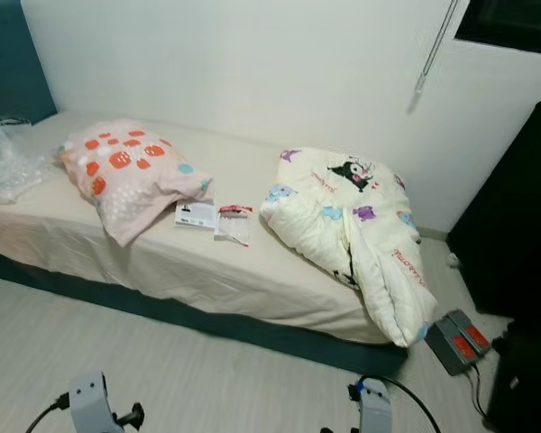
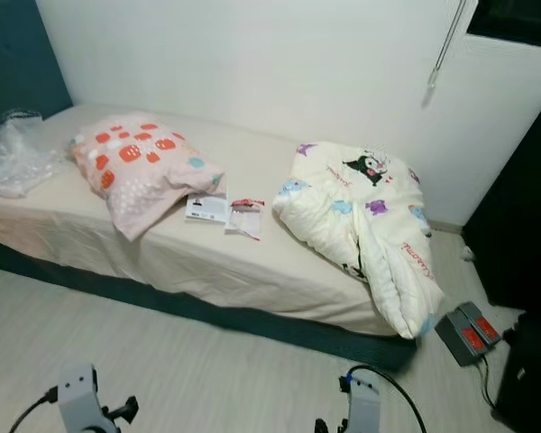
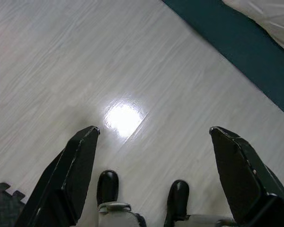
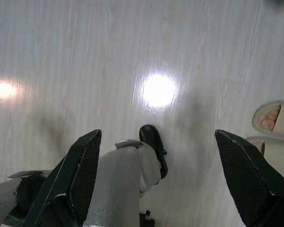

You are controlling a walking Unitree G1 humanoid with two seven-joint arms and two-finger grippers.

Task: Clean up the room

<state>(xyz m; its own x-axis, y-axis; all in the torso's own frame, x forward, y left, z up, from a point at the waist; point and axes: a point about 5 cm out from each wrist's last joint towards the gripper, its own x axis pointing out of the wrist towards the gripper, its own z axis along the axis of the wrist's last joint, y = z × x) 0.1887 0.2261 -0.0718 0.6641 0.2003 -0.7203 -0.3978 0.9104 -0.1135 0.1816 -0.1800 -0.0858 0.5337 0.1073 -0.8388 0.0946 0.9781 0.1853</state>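
The robot stands off the bed (image 1: 189, 271), both claws hanging spread and empty: left claw (image 3: 151, 142), right claw (image 4: 156, 142). It should step close first, then take the packets (image 1: 218, 218) lying mid-bed between pillow (image 1: 131, 176) and duvet (image 1: 356, 230).

The room is evenly and fairly brightly lit from overhead. The pale floor (image 3: 61, 56) throws back a round white glare patch in both wrist views, with a fainter second spot beside it under the right arm. The quilt (image 1: 361, 225) looks slightly soft, perhaps mild blur. The upper corners above the bed (image 1: 216, 262) fall dark.
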